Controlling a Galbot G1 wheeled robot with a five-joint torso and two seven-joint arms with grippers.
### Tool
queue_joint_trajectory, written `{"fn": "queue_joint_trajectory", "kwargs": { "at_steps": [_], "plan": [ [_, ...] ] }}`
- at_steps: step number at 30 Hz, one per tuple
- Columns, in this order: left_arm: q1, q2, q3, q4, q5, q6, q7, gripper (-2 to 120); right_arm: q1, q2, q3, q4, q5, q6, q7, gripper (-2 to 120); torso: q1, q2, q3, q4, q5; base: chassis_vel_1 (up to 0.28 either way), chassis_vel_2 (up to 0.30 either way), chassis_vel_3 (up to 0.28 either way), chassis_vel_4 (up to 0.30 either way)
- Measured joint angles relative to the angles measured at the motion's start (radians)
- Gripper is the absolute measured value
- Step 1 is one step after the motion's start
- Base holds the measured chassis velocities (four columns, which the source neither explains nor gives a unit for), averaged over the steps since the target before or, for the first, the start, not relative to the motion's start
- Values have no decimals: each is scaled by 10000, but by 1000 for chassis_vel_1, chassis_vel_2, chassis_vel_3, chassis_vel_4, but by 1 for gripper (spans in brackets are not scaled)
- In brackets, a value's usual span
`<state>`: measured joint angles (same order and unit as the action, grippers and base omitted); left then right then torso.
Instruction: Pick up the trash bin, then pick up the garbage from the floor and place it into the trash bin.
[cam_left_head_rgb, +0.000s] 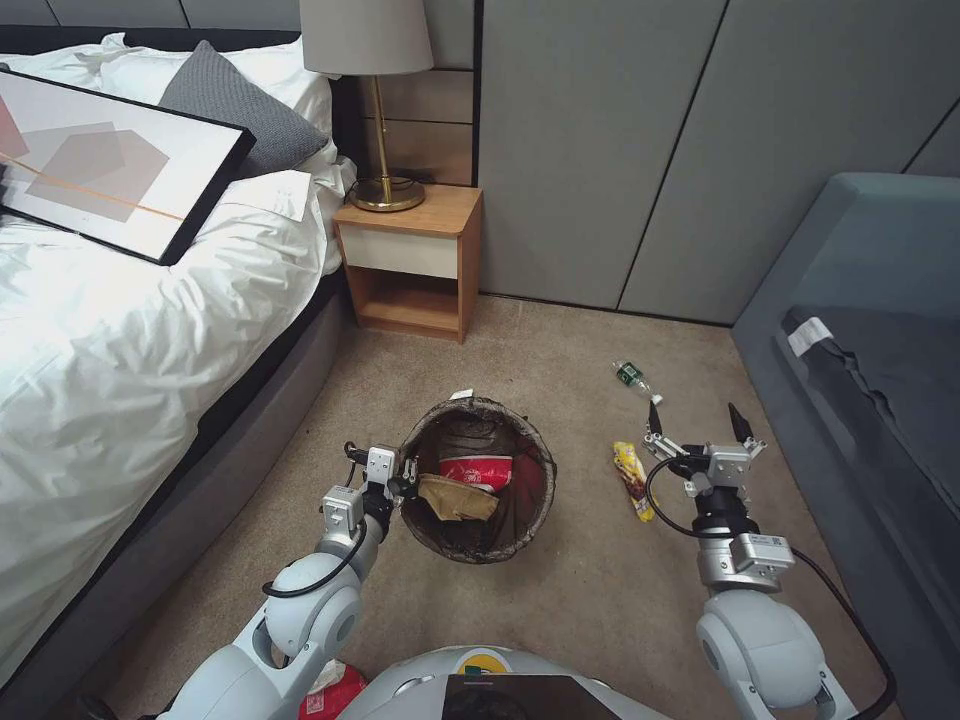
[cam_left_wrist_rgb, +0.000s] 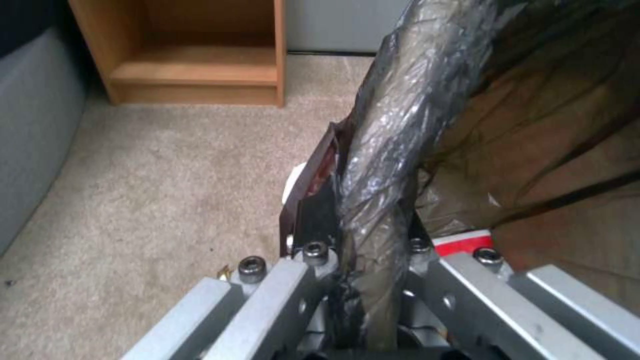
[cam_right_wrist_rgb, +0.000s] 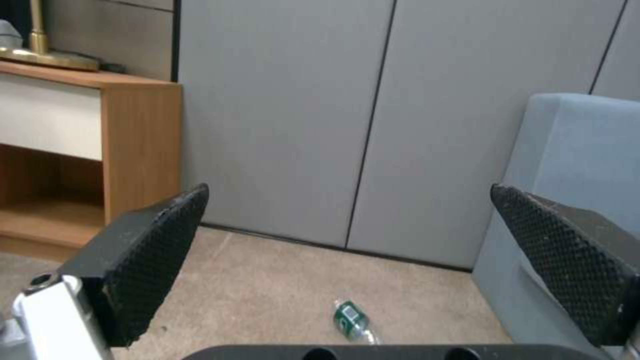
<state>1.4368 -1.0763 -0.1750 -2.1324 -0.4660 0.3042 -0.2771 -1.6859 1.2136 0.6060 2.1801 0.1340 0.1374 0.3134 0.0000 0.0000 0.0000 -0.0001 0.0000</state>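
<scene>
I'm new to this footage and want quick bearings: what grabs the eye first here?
The trash bin, held by its lined rim in the left gripper, hangs mid-scene with a red-and-white cup and brown paper bag inside. The right gripper hovers open above the carpet, between a yellow wrapper and a green-labelled bottle.

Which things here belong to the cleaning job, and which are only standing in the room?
Job: trash bin, its rim clamped by the left pincer; red cup and brown paper bag inside it; yellow wrapper and green-labelled bottle on the floor; open right pincer.

Just there: bed, nightstand, lamp, grey sofa.
</scene>
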Motion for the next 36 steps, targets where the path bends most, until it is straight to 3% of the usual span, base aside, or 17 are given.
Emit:
{"fn": "queue_joint_trajectory", "kwargs": {
  "at_steps": [36],
  "plan": [
    [-6,-10,-22,-33,-15,4,-4,3,161,-23,-72,28,18,-106,7,100,0,0,0,0,0,-82,81,86,-79]
  ]
}}
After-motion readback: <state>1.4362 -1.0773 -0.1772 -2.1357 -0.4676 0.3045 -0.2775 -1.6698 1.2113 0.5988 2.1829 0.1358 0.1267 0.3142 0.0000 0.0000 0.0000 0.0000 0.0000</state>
